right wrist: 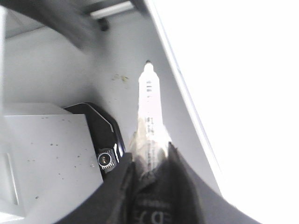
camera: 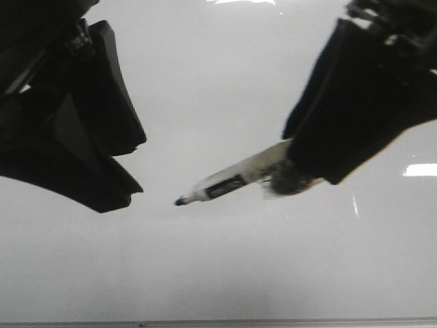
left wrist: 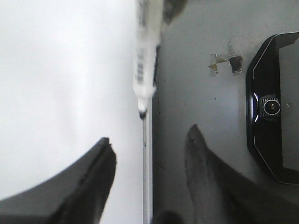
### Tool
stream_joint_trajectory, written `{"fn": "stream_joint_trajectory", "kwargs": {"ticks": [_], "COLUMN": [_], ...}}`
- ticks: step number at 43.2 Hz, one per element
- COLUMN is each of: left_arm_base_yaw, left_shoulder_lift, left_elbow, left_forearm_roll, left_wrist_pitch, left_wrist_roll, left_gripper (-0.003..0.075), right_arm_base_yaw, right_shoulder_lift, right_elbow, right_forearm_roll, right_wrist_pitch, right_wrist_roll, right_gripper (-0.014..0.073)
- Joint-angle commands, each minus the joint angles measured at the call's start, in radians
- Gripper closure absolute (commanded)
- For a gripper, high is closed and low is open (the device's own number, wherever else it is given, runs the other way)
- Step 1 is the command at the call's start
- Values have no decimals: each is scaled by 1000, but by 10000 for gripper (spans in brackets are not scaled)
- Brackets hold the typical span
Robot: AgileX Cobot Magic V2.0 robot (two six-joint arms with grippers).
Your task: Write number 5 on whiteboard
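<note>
Marker (camera: 235, 183): held slanted — tip low, toward left claw.
Right claw (right wrist: 150, 173): clenched on marker's rear.
Left claw (left wrist: 148, 163): released, holding nothing.
Whiteboard (camera: 218, 273): under both — no 5 visible.

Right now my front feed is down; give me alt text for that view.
The right gripper holds a white marker, its dark tip pointing left and down over the blank whiteboard. No 5 is drawn yet. The left gripper hangs open and empty at the left.
</note>
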State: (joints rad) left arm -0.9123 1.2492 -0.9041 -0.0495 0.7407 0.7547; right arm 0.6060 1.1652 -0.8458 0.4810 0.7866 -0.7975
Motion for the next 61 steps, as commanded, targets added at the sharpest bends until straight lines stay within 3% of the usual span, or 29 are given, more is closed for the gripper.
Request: {"fn": "stream_joint_trajectory", "kwargs": {"ticks": [1, 11, 16, 24, 31, 42, 53, 61], "left_arm_base_yaw": [-1, -1, -1, -1, -1, -1, -1, -1], "left_shoulder_lift": [-27, -27, -27, -27, -27, -27, -27, -27], "left_elbow": [-31, -31, -31, -31, -31, -31, -31, -31], "left_forearm_roll": [-6, -6, -6, -6, -6, -6, -6, -6], "left_wrist_pitch": [-38, -31, -26, -26, -28, -34, -36, -36], "left_wrist_roll": [-8, -8, -8, -8, -8, -8, -8, -8], "left_gripper": [276, 296, 433, 735, 741, 741, 741, 741], "right_arm_base_yaw": [-79, -273, -311, -311, -311, -311, -311, -311], "right_shoulder_lift": [-120, -337, -385, -399, -399, -243, 16, 106], "right_elbow": [32, 157, 179, 179, 179, 86, -140, -195], "right_forearm_roll": [17, 17, 17, 17, 25, 29, 29, 31], "right_wrist_pitch": [-17, -89, -130, -132, -158, -425, -454, -498], "right_wrist_roll": [15, 64, 64, 64, 64, 94, 94, 95], "right_gripper": [653, 653, 653, 653, 653, 653, 653, 653]}}
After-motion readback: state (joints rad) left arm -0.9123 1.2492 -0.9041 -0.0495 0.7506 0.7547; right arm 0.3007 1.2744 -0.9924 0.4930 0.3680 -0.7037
